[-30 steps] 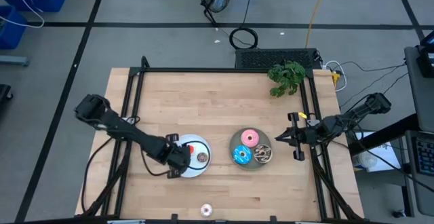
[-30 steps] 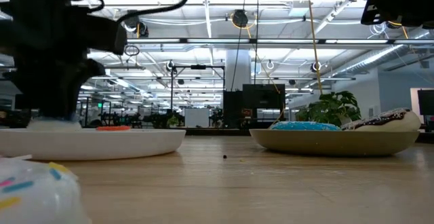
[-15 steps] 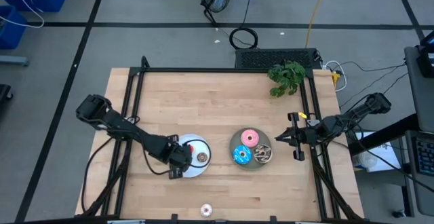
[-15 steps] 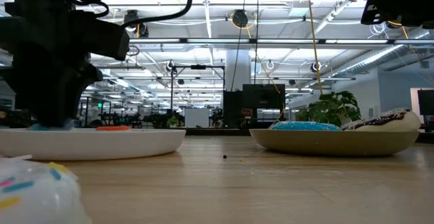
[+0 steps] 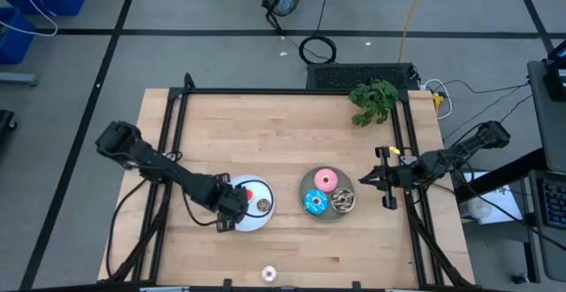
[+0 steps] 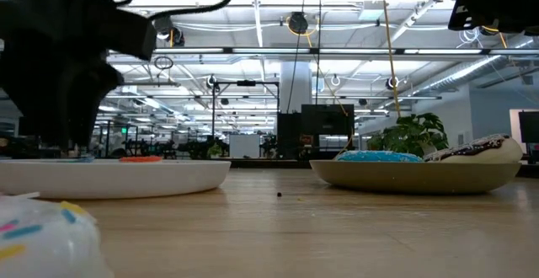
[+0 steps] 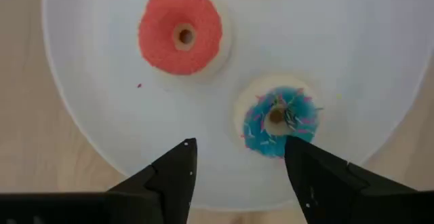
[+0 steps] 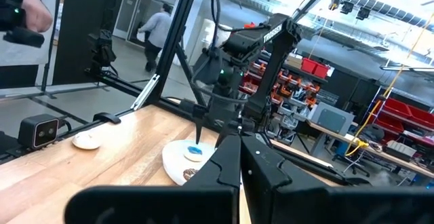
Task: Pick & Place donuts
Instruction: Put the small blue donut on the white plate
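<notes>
Left gripper [image 5: 232, 205] is over the left edge of the white plate [image 5: 265, 219], jaws spread wide, nothing between them. In the left wrist view its fingers [image 7: 173, 176] straddle open plate, with the small blue donut [image 7: 278, 122] lying flat just past the tips, not touched. The red-orange donut [image 7: 180, 32] sits farther in on the same plate, apart from the blue one. The high view also shows a small brown donut [image 5: 263, 205] on the plate's right side.

Right gripper [image 5: 360, 182] hangs by the table's right edge, just right of the grey plate [image 5: 305, 186], jaws closed, holding nothing. The right wrist view shows its fingers [image 8: 234, 159] pressed together.

Grey plate holds 3 larger donuts: pink donut [image 5: 325, 180] on the far side, blue-sprinkled donut [image 5: 315, 203] near left, dark brown-sprinkled donut [image 5: 343, 201] near right, all packed close.

1 whitish donut [image 5: 269, 274] lies alone on the wood at the table's near edge, well apart from both plates; it fills the near left corner of the low view.

Green plant [image 5: 373, 100] sits at the far right corner of the table.
</notes>
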Available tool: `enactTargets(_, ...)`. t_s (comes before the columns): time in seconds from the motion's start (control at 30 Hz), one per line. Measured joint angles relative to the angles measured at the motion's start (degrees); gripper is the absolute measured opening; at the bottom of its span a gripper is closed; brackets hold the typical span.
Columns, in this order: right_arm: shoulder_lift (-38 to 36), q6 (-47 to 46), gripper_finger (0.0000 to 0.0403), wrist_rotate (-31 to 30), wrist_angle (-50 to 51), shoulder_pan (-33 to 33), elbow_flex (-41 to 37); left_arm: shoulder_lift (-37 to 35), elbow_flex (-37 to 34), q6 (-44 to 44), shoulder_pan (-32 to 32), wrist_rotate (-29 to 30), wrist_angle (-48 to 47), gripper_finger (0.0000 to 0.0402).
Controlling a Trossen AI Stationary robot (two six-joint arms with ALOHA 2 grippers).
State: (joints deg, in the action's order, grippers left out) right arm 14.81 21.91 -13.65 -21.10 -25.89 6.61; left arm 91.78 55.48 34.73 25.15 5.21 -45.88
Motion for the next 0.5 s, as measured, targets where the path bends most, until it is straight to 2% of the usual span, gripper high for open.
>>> enactTargets(0.13, 0.0, 0.01, 0.0, 0.0, 0.0, 0.0, 0.02, -1.84, 2.41, 0.2, 0.6, 0.51, 0.42, 0.0217)
enactTargets(0.23, 0.0, 0.02, 0.0, 0.0, 0.02, 0.0, 0.02, -1.83, 3.13, -0.21, 1.07, 0.81, 2.51, 0.0188)
enactTargets(0.5, -0.02, -0.07, 0.0, 0.0, 0.11, 0.0, 0.02, -1.0, 3.09, -2.35, 1.46, 0.66, 3.67, 0.0015)
